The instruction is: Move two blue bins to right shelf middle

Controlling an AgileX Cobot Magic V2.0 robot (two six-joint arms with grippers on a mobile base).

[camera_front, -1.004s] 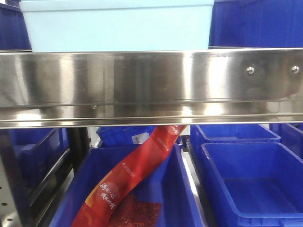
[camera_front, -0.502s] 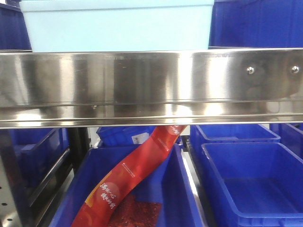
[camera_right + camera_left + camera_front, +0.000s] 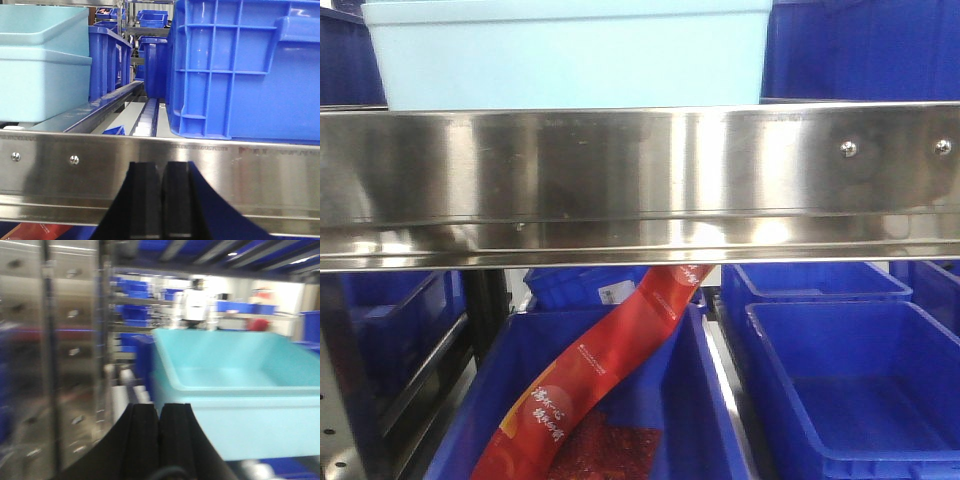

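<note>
A pale sky-blue bin stands on the steel shelf at the top left of the front view. The blurred left wrist view shows it from its open top, right of and beyond my left gripper, whose fingers are pressed together on nothing. In the right wrist view the bin is at the far left. A second pale blue bin rises above its rim; nested or behind, I cannot tell. My right gripper is shut and empty, in front of the shelf's steel rail.
The shelf's steel front rail spans the front view. A dark blue crate stands on the shelf right of the pale bins. Below are dark blue bins, one holding a red printed strip. A steel upright is left of the left gripper.
</note>
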